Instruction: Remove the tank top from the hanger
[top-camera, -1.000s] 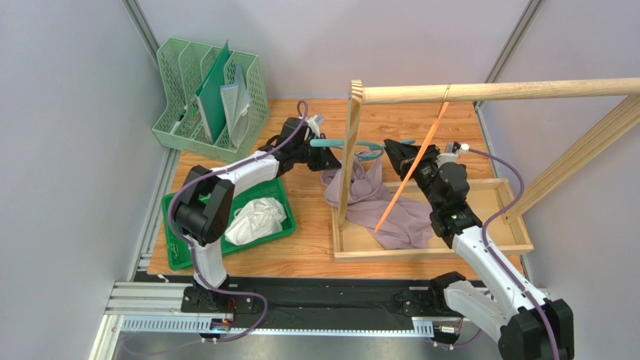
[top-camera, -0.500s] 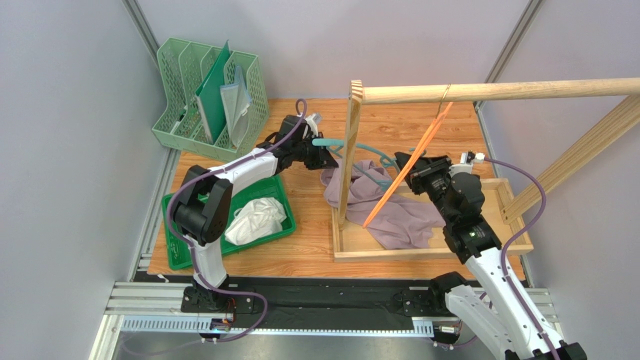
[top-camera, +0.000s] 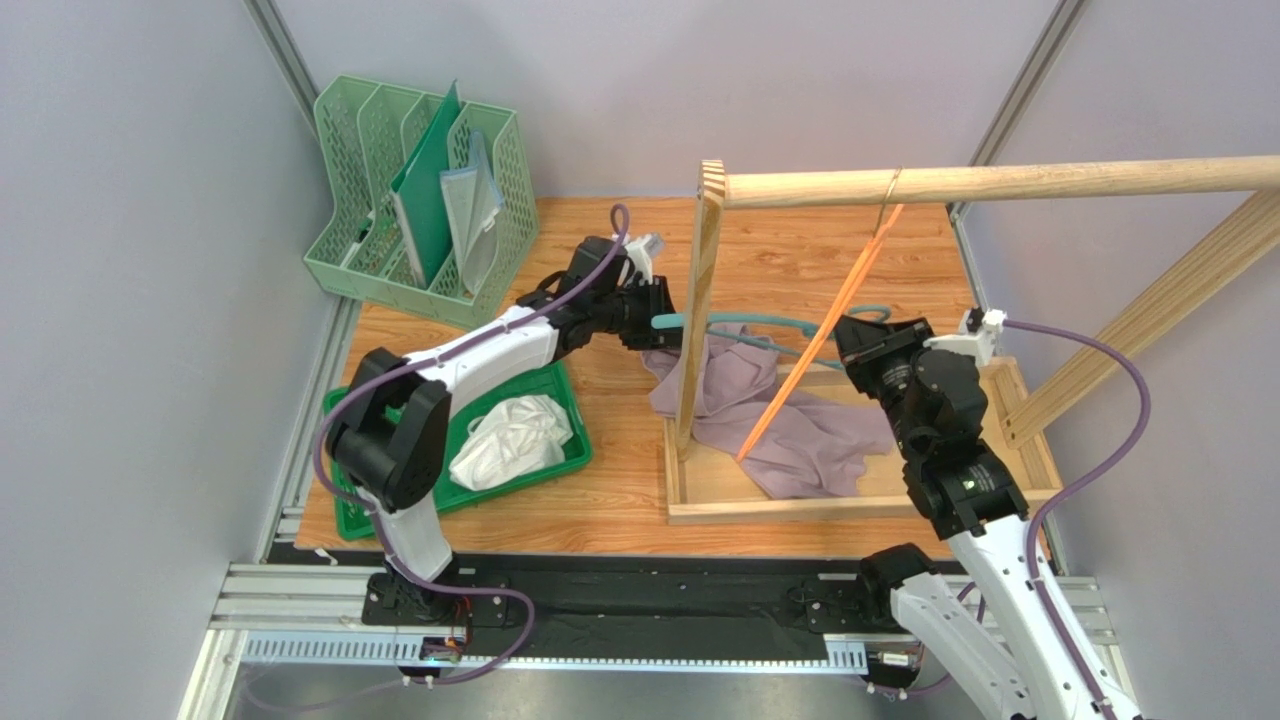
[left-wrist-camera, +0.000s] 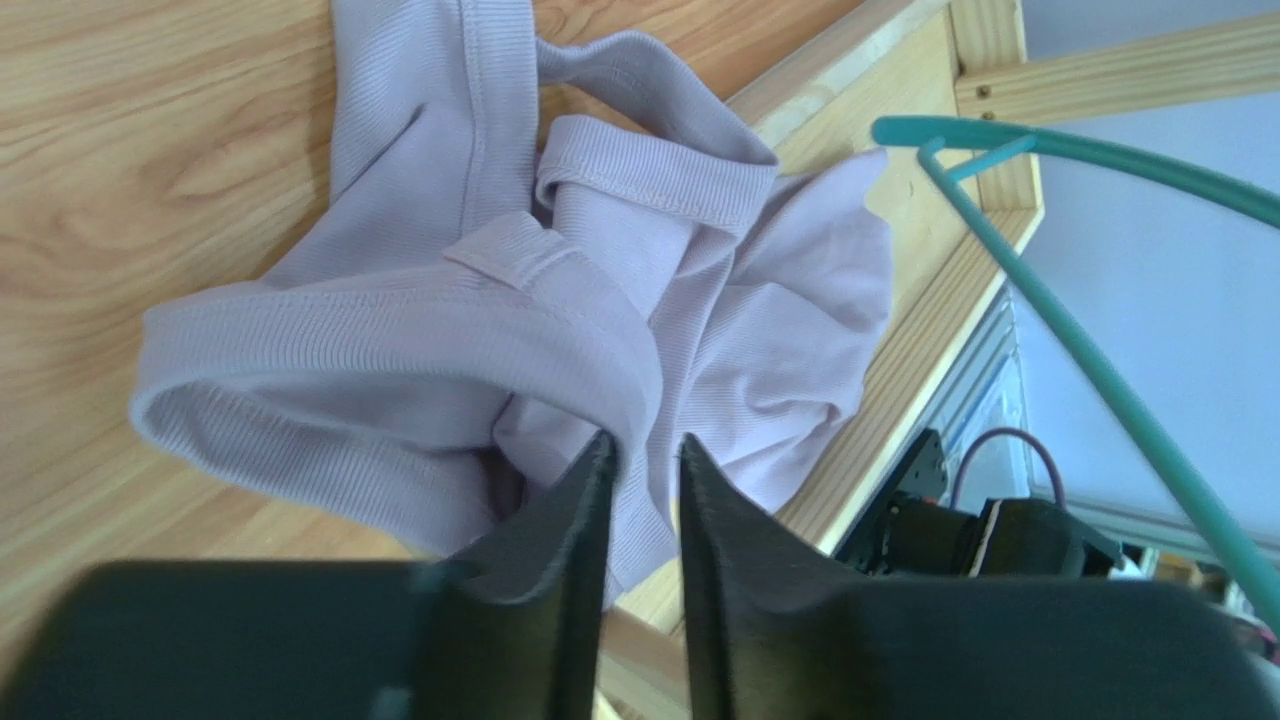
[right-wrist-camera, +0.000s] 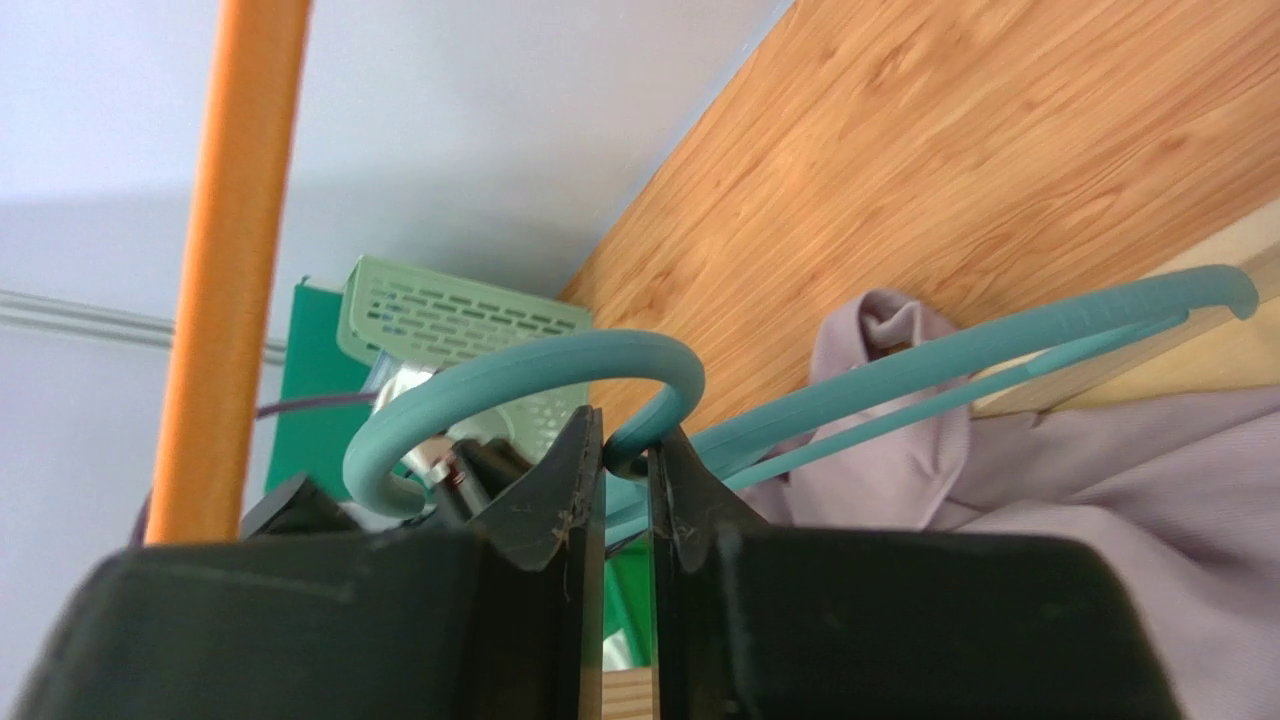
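Note:
The lavender tank top (top-camera: 781, 428) lies crumpled on the wooden rack base, off the teal hanger (top-camera: 766, 326). It also shows in the left wrist view (left-wrist-camera: 451, 330) and the right wrist view (right-wrist-camera: 1142, 495). My right gripper (top-camera: 860, 338) is shut on the hanger's hook (right-wrist-camera: 628, 450) and holds the hanger (right-wrist-camera: 962, 360) level above the cloth. My left gripper (top-camera: 661, 312) hovers by the hanger's left end. Its jaws (left-wrist-camera: 643, 450) are a narrow gap apart, above the slack tank top, with nothing pinched. The hanger (left-wrist-camera: 1082, 360) passes to the upper right.
A wooden rack with an upright post (top-camera: 699, 300) and a top rail (top-camera: 1022, 180) stands between the arms. An orange hanger (top-camera: 819, 353) hangs from the rail. A green tray (top-camera: 361, 495) with white cloth (top-camera: 511, 435) sits left, and a green file organizer (top-camera: 421, 195) back left.
My right gripper has drawn the teal hanger to the right. My left gripper has stayed close to the post. The tank top has slumped lower and flatter onto the base.

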